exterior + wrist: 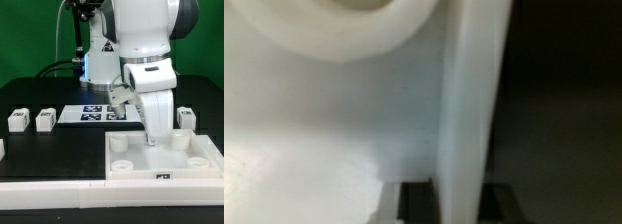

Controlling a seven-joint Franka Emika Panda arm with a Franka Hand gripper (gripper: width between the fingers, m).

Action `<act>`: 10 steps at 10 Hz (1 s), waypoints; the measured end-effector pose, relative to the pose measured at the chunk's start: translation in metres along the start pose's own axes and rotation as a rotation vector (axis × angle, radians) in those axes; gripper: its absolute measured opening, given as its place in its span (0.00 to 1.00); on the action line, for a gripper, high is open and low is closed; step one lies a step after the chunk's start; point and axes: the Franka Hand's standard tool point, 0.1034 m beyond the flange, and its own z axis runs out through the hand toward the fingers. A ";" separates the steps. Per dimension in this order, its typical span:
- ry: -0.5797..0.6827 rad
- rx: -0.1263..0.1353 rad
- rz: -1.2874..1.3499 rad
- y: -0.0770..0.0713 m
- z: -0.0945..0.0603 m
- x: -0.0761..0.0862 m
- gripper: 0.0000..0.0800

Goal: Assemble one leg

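White plastic fills the nearest ground: the big square tray (130,178) lies at the front of the black counter (60,150), toward the exterior view's right, with a round socket (120,165) in each corner. At the tray's far wall (137,140) the arm (150,60) reaches straight down, and its jaws meet that wall between the two far sockets. The wrist view looks along the same wall, a pale upright ridge. The tray's floor and one round socket lie on one side of it and the dark counter on the other. One dark fingertip (409,203) stands just beside the ridge on the floor side; the other is faintly visible against the dark on the outer side. The jaws therefore straddle the wall, but I cannot tell whether they pinch it or stand slightly spread. Farther back, well apart from the tray toward the exterior view's left, the first leg (17,121) and the second leg (45,120) stand side by side, near each other but not touching. The third leg (186,118) stands just behind the tray's far corner on the exterior view's right. All three rest on the counter, apart from the jaws. Behind them the marker board (92,112) lies flat, partly hidden by the arm, and a green backdrop (30,50) closes the scene.
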 end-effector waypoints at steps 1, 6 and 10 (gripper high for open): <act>0.000 0.006 0.023 0.002 0.002 0.000 0.07; -0.005 0.041 0.058 0.002 0.002 -0.001 0.14; -0.005 0.042 0.061 0.001 0.003 -0.002 0.56</act>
